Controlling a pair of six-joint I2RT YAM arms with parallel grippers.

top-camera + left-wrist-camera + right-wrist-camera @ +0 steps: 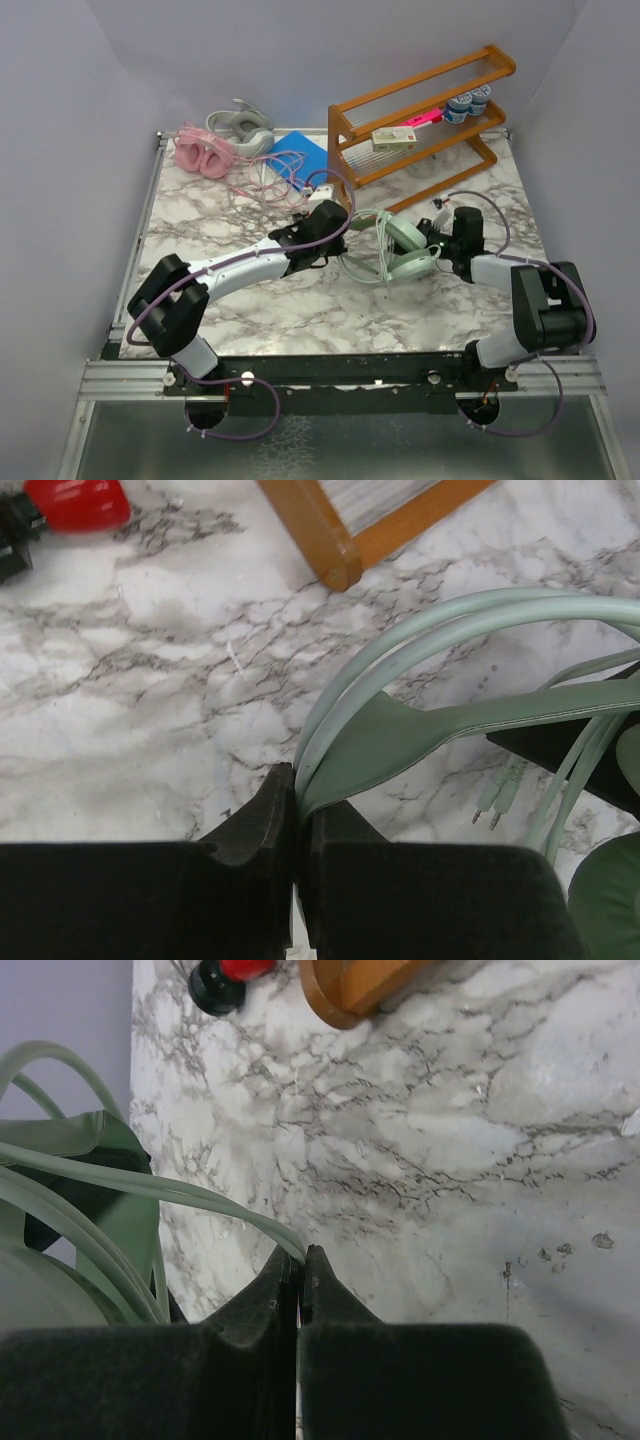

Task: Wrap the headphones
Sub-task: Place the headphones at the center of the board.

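The mint green headphones (405, 248) are held up above the table's middle between both arms. My left gripper (338, 236) is shut on their headband (400, 740), pinched between the pads at the band's left end. My right gripper (440, 248) is shut on the thin mint cable (200, 1200), which runs left from the jaw tips to the ear cup (40, 1290). The cable's two plugs (495, 805) hang above the marble. The pink headphones (203, 152) and silver-grey headphones (240, 127) sit at the back left, with the pink cable (285, 178) looped beside them.
A wooden rack (425, 115) stands at the back right, its foot showing in the left wrist view (330, 540). A blue pad (300, 152) lies behind the left gripper. A small red-and-black object (60, 505) lies on the marble table (300, 300).
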